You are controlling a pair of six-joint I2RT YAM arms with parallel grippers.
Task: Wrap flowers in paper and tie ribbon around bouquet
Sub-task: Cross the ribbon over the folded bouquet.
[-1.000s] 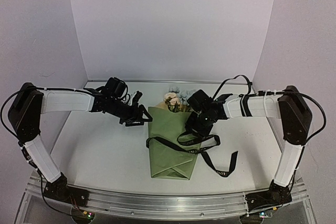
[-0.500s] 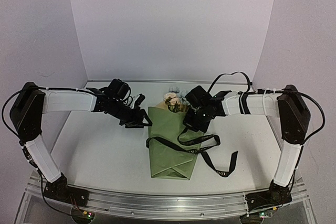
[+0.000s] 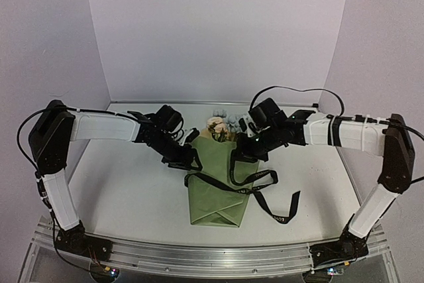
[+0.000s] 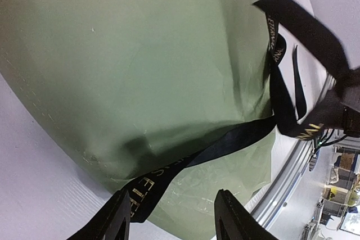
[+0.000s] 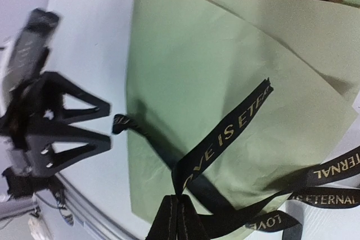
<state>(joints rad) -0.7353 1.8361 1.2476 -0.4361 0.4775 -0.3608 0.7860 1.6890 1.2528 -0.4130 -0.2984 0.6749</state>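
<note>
The bouquet (image 3: pixel 215 203) lies on the table (image 3: pixel 126 190) with the flowers (image 3: pixel 220 126) at the far end. The ribbon (image 5: pixel 230 127) crosses the paper (image 3: pixel 212 160), and its tail trails off to the right. The right gripper (image 3: pixel 238 158) is pinched closed on the ribbon over the paper's right side, while the left gripper (image 3: pixel 193 162) stands open at the paper's left edge, a ribbon end lying loose between its fingers (image 4: pixel 119 220).

Olive paper (image 3: pixel 215 207) looked matt, thin, smooth w/ soft creases. Black ribbon (image 5: pixel 225 131) across the paper was woven cloth, slight sheen (lettering metallic-looking). Under the paper, table (image 3: pixel 126 190) was matt white.
</note>
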